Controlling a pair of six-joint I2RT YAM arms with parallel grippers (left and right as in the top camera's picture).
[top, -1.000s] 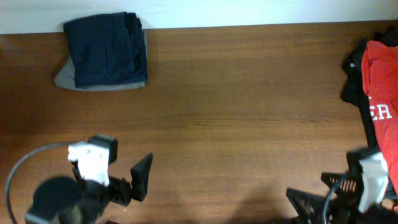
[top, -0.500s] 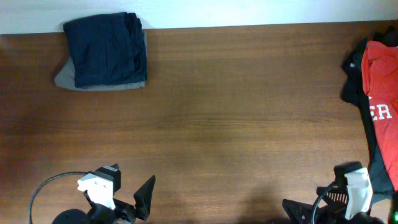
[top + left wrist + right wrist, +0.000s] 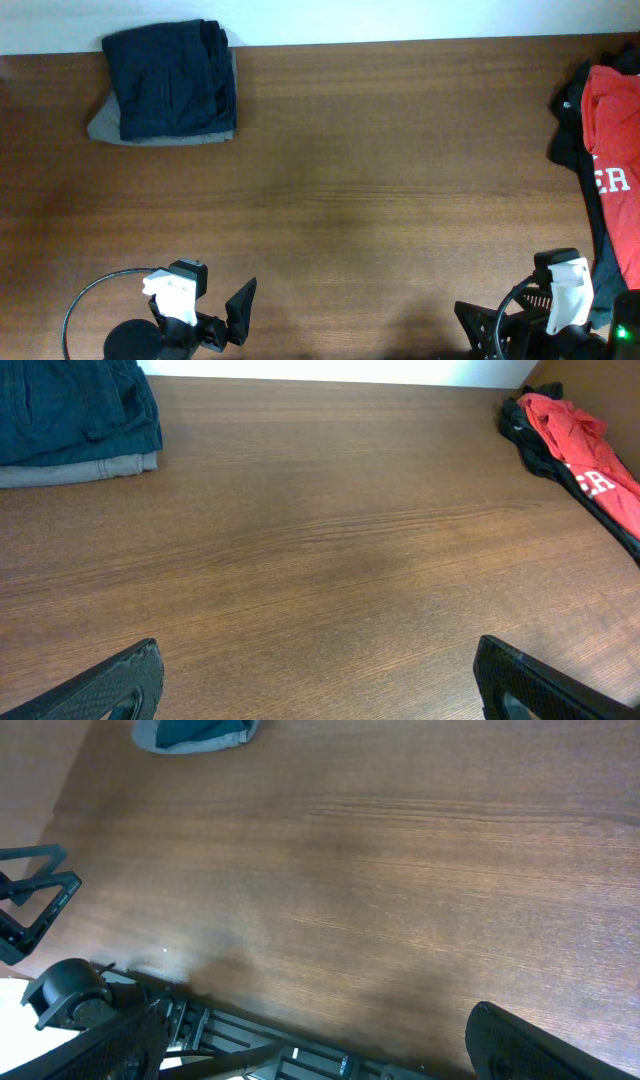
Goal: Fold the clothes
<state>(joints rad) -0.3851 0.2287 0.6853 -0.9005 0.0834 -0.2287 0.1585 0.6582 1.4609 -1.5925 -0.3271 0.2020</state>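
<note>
Navy-blue shorts [image 3: 170, 78] lie folded at the far left corner of your worktop [image 3: 380, 190]. They sit squarely on a folded pair of grey shorts [image 3: 103, 127], whose cloth peeks out along the left and near sides of the stack. Nothing is touching that stack.

Across a wide stretch of bare wood, at the right edge, you have two more garments. A red shirt [image 3: 615, 120] with white lettering lies crumpled over a black garment [image 3: 570, 130], which sticks out along the shirt's left side.

Your left claw [image 3: 320, 695] hovers high above the near left of the worktop, well apart from the folded stack. Its two dark fingers are spread wide and there is only wood between them, so it is released and empty. Its wrist camera looks across the worktop, with the stack at the upper left and the red shirt at the upper right.

Your right claw [image 3: 320, 1050] hovers at the near right edge, high above the worktop and clear of the black garment. It is not touching that cloth. Its fingers also stand wide apart with nothing held.
</note>
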